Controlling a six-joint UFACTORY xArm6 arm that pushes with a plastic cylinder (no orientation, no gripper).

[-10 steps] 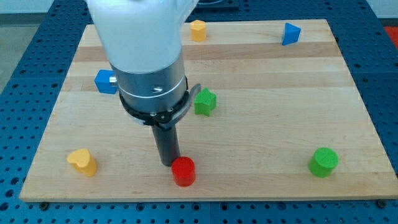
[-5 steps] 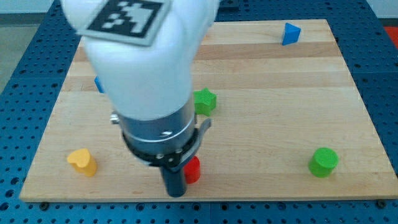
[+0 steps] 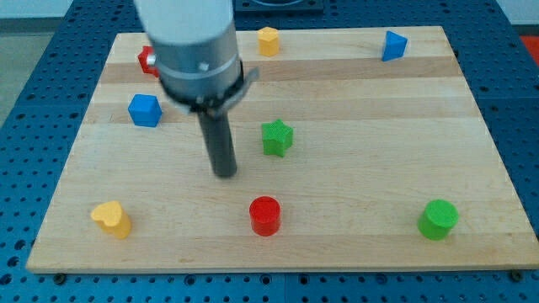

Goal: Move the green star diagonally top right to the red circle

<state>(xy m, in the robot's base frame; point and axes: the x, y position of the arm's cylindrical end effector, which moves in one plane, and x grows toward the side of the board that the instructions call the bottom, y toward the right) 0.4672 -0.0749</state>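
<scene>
My tip rests left of the green star, above-left of the red circle; no fingers show.

The board is pale wood with light and slightly darker grain bands running across it, and it lies on a blue surface patterned with rows of small dark holes. The star near the centre is bright green, and so is the cylinder at lower right. The circle at lower centre is red; a second red block shows at upper left. The cube at left and the triangular block at upper right are blue. The heart at lower left and the block at top centre are yellow-orange. The rod, down to the tip, is dark grey beneath a silver collar.
</scene>
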